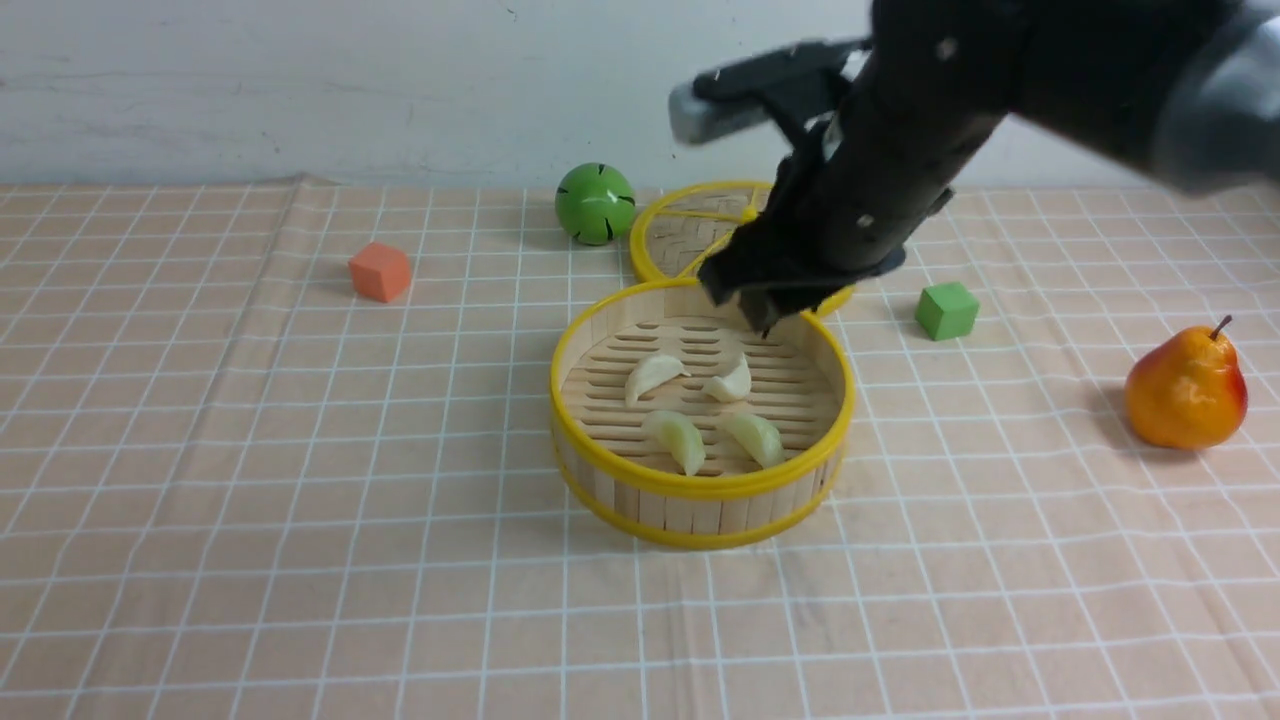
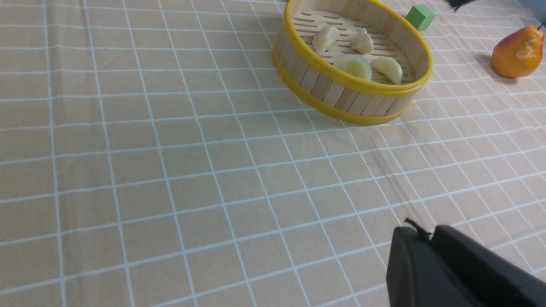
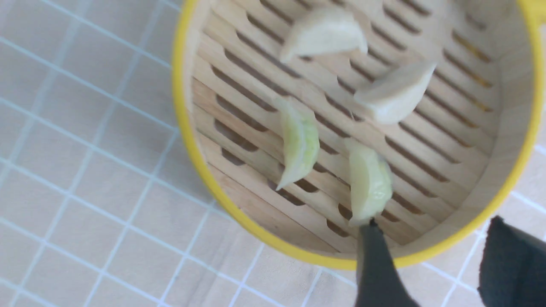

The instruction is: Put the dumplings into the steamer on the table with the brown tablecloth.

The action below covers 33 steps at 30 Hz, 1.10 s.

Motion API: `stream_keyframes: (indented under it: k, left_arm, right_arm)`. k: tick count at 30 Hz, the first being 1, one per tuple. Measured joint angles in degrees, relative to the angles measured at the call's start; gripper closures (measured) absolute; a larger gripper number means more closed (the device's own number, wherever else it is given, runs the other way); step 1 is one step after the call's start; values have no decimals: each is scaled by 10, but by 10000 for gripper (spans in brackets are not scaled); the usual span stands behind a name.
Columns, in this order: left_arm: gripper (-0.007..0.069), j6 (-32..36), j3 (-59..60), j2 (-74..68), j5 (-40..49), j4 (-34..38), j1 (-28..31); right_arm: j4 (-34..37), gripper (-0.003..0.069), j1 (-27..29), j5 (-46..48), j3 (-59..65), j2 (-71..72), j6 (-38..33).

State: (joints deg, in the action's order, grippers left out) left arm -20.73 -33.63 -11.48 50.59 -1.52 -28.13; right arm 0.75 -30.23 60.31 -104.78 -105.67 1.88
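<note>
- We see the desk fully covered by the brown tablecloth, which is slightly creased.
- The steamer stands upright on the cloth near the middle.
- Our right pincer hangs over the steamer's far rim, jaws apart and empty.
- Our left pincer sits over bare cloth, well apart from the steamer, fingers pressed together on nothing.
- All four dumplings lie on the steamer's slatted floor, two cream-white behind and two pale green in front.
</note>
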Motion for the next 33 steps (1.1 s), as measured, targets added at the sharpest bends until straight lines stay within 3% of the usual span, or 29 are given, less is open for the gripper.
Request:
stream_keyframes:
  k: [4, 5, 8, 11, 21, 33]
  left_arm:
    - [568, 0, 0, 0, 1, 0, 0]
    - [568, 0, 0, 0, 1, 0, 0]
    - [568, 0, 0, 0, 1, 0, 0]
    - [568, 0, 0, 0, 1, 0, 0]
    - [557, 0, 0, 0, 1, 0, 0]
    - [550, 0, 0, 0, 1, 0, 0]
  right_arm:
    - [30, 512, 0, -47, 95, 139, -19]
    - [30, 512, 0, -47, 95, 145, -19]
    - [44, 626, 0, -112, 234, 260, -19]
    - [47, 671, 0, -163, 326, 359, -19]
    - [53, 680, 0, -222, 536, 593, -19]
    - [49, 679, 0, -184, 556, 662, -19]
